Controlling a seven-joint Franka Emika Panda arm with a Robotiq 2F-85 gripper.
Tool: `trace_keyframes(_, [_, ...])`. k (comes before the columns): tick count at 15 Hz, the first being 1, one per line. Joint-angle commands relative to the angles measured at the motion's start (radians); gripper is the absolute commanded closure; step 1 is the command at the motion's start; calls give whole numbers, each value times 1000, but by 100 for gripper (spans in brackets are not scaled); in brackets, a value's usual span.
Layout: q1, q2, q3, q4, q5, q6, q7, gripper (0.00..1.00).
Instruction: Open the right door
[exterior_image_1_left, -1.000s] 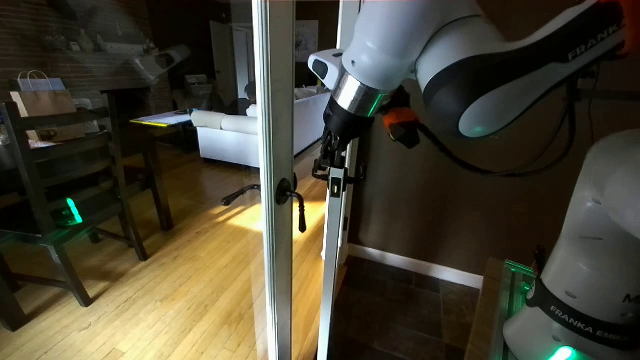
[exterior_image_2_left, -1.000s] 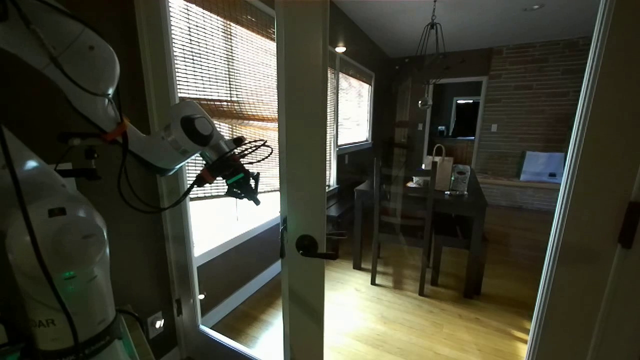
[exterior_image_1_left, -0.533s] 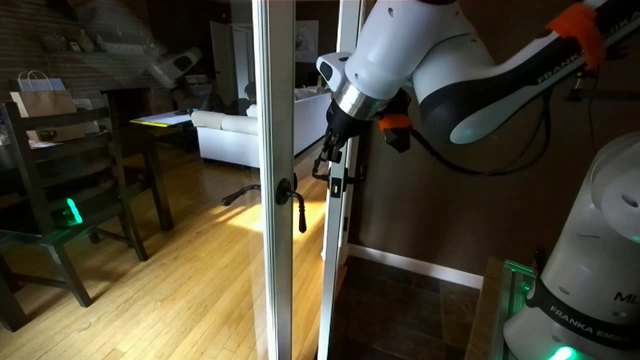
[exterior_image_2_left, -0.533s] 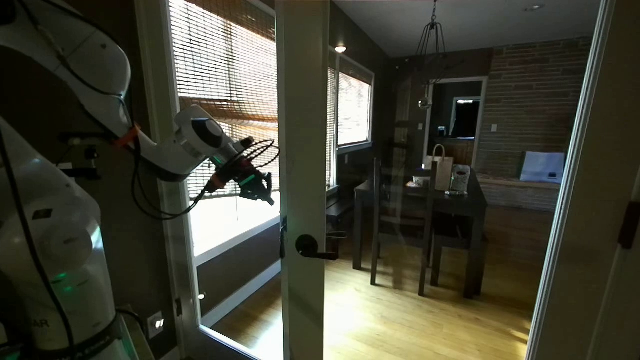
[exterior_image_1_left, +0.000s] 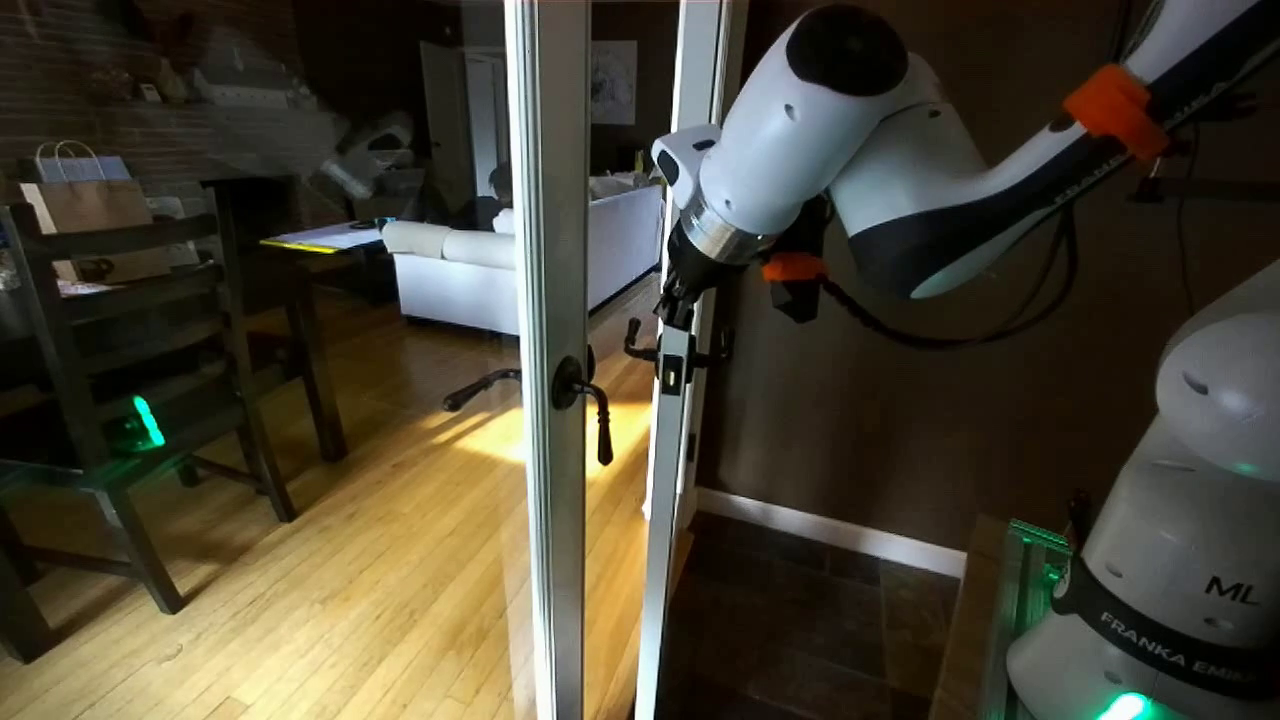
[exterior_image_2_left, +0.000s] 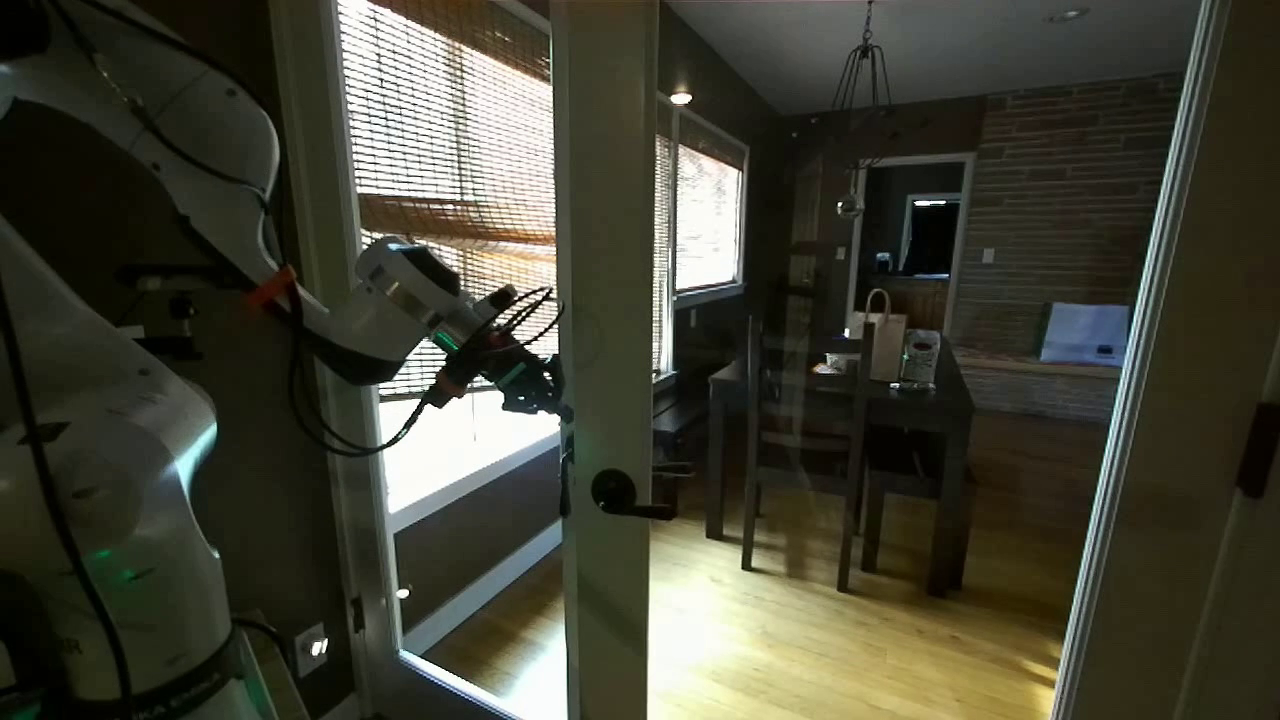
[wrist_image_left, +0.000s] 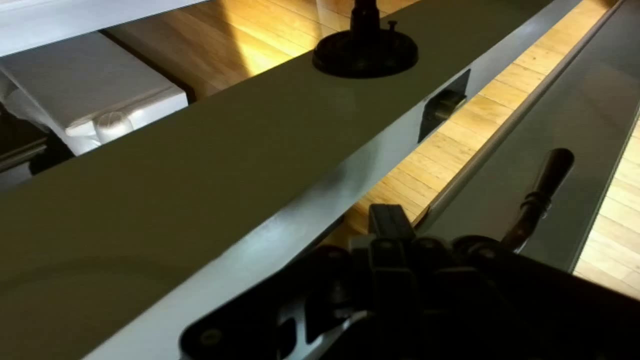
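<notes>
The right door (exterior_image_1_left: 658, 520) is a white-framed glass leaf, also visible in an exterior view (exterior_image_2_left: 605, 300) and on the left of the wrist view (wrist_image_left: 225, 150). Its dark lever handle (exterior_image_2_left: 613, 492) is also partly visible in the wrist view (wrist_image_left: 365, 54). A latch plate (wrist_image_left: 445, 107) shows on its edge. A strip of floor shows between the two leaves. My gripper (exterior_image_1_left: 675, 318) is shut and empty, just above the handle level at the door's edge; it also shows in an exterior view (exterior_image_2_left: 562, 400). In the wrist view its fingertips (wrist_image_left: 392, 220) lie over the gap. Contact cannot be told.
The left door leaf (exterior_image_1_left: 550, 250) stands close by, its lever (exterior_image_1_left: 604, 430) near my gripper; this lever also shows in the wrist view (wrist_image_left: 545, 185). A brown wall (exterior_image_1_left: 840, 430) is beside my arm. Beyond the doors are a white sofa (exterior_image_1_left: 620, 240) and a dark chair (exterior_image_1_left: 150, 235).
My gripper has moved right in an exterior view, toward the right door's edge, while my arm has lowered and shifted its pose. Both door leaves look unmoved.
</notes>
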Motion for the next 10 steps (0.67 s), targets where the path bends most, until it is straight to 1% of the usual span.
trace_keyframes(1, [-61,-2,56,0,-134,19,120,100])
trace_keyframes(4, [-88,-1,84,4,-208,16,187,100])
trace_keyframes(10, [-125,28,122,31,-362,6,281,100])
